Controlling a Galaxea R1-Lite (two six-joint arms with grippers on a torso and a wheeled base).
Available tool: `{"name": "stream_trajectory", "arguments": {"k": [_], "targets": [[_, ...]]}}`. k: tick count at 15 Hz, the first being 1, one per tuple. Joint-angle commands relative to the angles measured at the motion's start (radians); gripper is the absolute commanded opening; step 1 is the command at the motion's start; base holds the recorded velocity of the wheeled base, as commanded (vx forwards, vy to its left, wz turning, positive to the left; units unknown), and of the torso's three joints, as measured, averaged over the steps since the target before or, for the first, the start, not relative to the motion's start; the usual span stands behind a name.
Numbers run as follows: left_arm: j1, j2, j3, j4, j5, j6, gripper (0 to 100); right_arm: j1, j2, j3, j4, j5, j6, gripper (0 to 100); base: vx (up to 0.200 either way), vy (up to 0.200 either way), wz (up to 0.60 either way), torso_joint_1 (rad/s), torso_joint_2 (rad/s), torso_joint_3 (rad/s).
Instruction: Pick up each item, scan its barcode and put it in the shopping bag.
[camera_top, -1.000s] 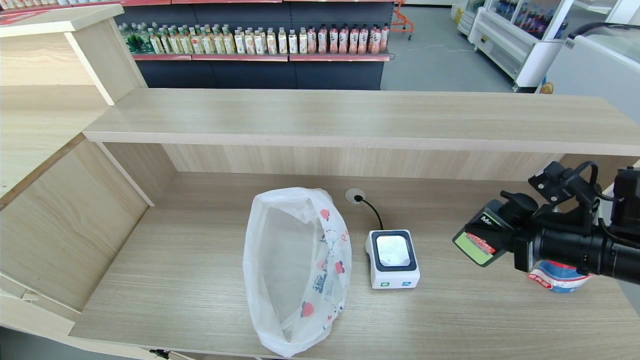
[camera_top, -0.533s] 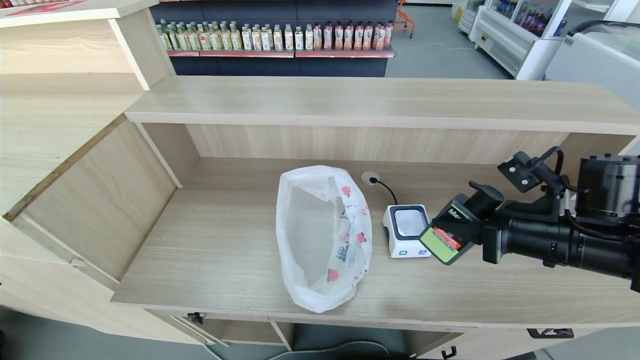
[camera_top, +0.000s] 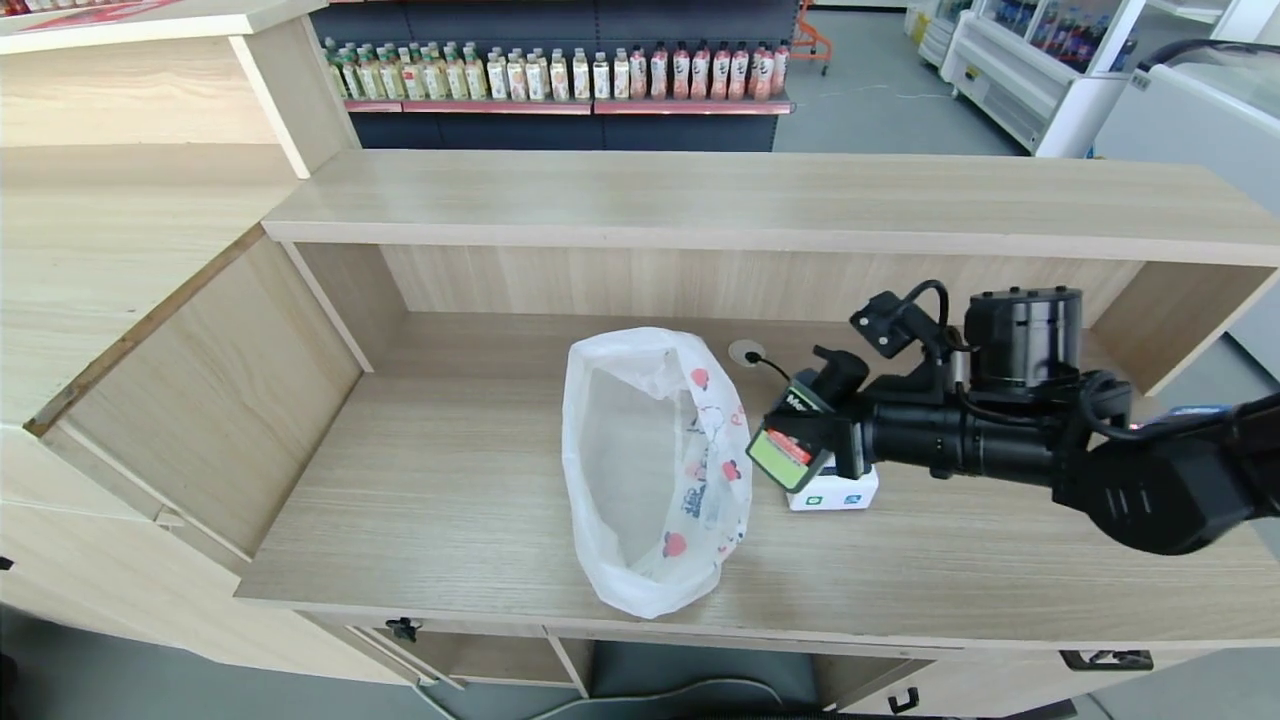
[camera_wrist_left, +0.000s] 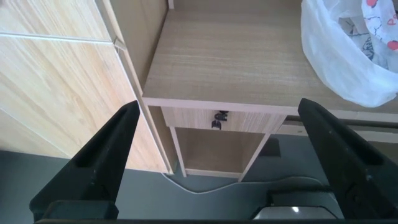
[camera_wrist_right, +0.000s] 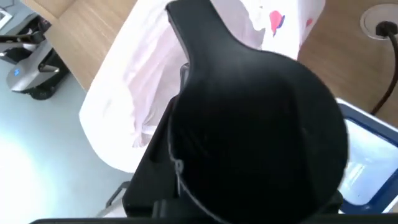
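Room: a shop; a shelf of bottles (camera_top: 560, 75) runs along 12 o'clock, and chest freezers (camera_top: 1040, 60) stand at 1 o'clock.
Left gripper (camera_wrist_left: 217, 104): released, its two dark fingers (camera_wrist_left: 93, 168) spread wide with nothing between them; it hangs out past the counter's front edge, looking down at the drawer fronts beneath.
Counter (camera_top: 450, 480): pale wood-grain top with a raised ledge (camera_top: 700, 195) behind it at 12 o'clock and a side panel at 9 o'clock.
Shopping bag (camera_top: 650, 470): white plastic printed with red hearts, lying mid-counter with its mouth gaping upward; its closed end reaches the front edge at 6 o'clock.
Cable port (camera_top: 745, 352): a round grommet at 1 o'clock of the bag, with a black cable (camera_top: 775, 370) leading from it toward the scanner.
Item (camera_top: 775, 455): a small dark box with a green face and a red label, held tilted just at 3 o'clock of the bag's rim, over the scanner's top.
Scanner (camera_top: 835, 492): a white block at 3 o'clock of the bag, mostly hidden beneath the item; whether the two touch cannot be told.
Right gripper (camera_top: 812, 430): clenched on the item, its arm stretching in from 3 o'clock.
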Motion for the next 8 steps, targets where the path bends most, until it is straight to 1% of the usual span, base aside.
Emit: {"name": "stream_trajectory", "arguments": {"k": [1, 3, 4, 5, 7, 8], "targets": [[0.000, 0.000, 0.000, 0.000, 0.001, 0.000, 100, 0.056, 0.160, -0.088, -0.040, -0.006, -0.001, 0, 0.000, 0.000, 0.00, 0.000, 0.00, 0.000], [0.000, 0.000, 0.000, 0.000, 0.001, 0.000, 100, 0.081, 0.238, -0.117, -0.109, -0.007, -0.009, 0, 0.000, 0.000, 0.00, 0.000, 0.00, 0.000], [0.000, 0.000, 0.000, 0.000, 0.001, 0.000, 100, 0.102, 0.315, -0.157, -0.172, -0.009, -0.021, 0, 0.000, 0.000, 0.00, 0.000, 0.00, 0.000], [0.000, 0.000, 0.000, 0.000, 0.001, 0.000, 100, 0.117, 0.357, -0.187, -0.178, -0.010, -0.046, 0, 0.000, 0.000, 0.00, 0.000, 0.00, 0.000], [0.000, 0.000, 0.000, 0.000, 0.001, 0.000, 100, 0.127, 0.447, -0.285, -0.178, -0.007, -0.146, 0, 0.000, 0.000, 0.00, 0.000, 0.00, 0.000], [0.000, 0.000, 0.000, 0.000, 0.001, 0.000, 100, 0.130, 0.470, -0.318, -0.178, -0.007, -0.164, 0, 0.000, 0.000, 0.00, 0.000, 0.00, 0.000]]}}
